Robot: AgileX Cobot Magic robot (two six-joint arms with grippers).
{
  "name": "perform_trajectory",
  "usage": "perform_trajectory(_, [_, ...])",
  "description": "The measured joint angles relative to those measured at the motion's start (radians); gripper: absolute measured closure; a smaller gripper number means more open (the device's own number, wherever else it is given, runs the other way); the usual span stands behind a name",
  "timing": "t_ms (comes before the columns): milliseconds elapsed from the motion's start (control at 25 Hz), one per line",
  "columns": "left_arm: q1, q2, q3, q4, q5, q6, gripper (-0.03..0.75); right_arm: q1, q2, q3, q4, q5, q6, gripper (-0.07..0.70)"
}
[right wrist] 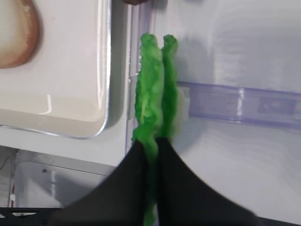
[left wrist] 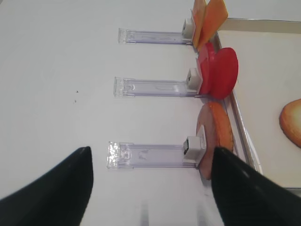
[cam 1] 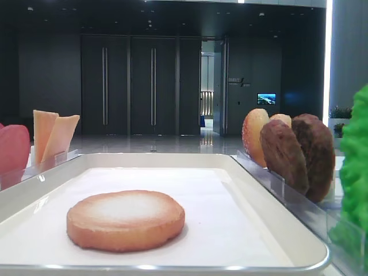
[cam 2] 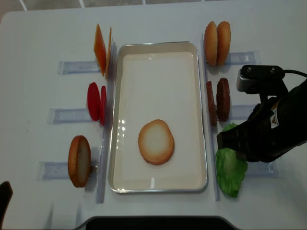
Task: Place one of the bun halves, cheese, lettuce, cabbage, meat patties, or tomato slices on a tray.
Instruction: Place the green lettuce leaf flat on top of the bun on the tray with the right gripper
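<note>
My right gripper (right wrist: 153,150) is shut on a bright green lettuce (right wrist: 151,94) leaf that stands on edge in its clear holder just right of the tray (right wrist: 70,108). A second leaf stands against it. From above, the right arm (cam 2: 268,129) covers the top of the lettuce (cam 2: 230,167). One bun half (cam 2: 156,142) lies flat on the white tray (cam 2: 158,76). My left gripper (left wrist: 150,188) hangs open over bare table left of the tray, with nothing between its fingers. Cabbage is out of view.
Clear holders flank the tray. On its left stand cheese (cam 2: 102,48), tomato slices (cam 2: 96,102) and a bun half (cam 2: 79,160). Bun halves (cam 2: 217,43) and meat patties (cam 2: 218,99) are on its right. The table's front edge is near.
</note>
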Motion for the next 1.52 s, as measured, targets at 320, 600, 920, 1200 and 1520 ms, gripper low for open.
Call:
perform_trajectory(320, [0.000,0.000,0.000,-0.001,0.000,0.011,0.118,0.000,-0.100,0.000,0.149,-0.037,-0.103,0.618])
perform_trajectory(600, [0.000,0.000,0.000,-0.002,0.000,0.011,0.118,0.000,-0.103,-0.006,0.399,-0.119,-0.337,0.618])
perform_trajectory(920, [0.000,0.000,0.000,-0.002,0.000,0.011,0.118,0.000,-0.087,-0.016,0.859,-0.228,-0.824,0.618])
perform_trajectory(1200, [0.000,0.000,0.000,-0.002,0.000,0.011,0.118,0.000,0.028,-0.016,1.101,-0.173,-1.093,0.618])
perform_trajectory(1520, [0.000,0.000,0.000,-0.002,0.000,0.011,0.118,0.000,0.187,-0.017,1.237,-0.145,-1.297,0.618])
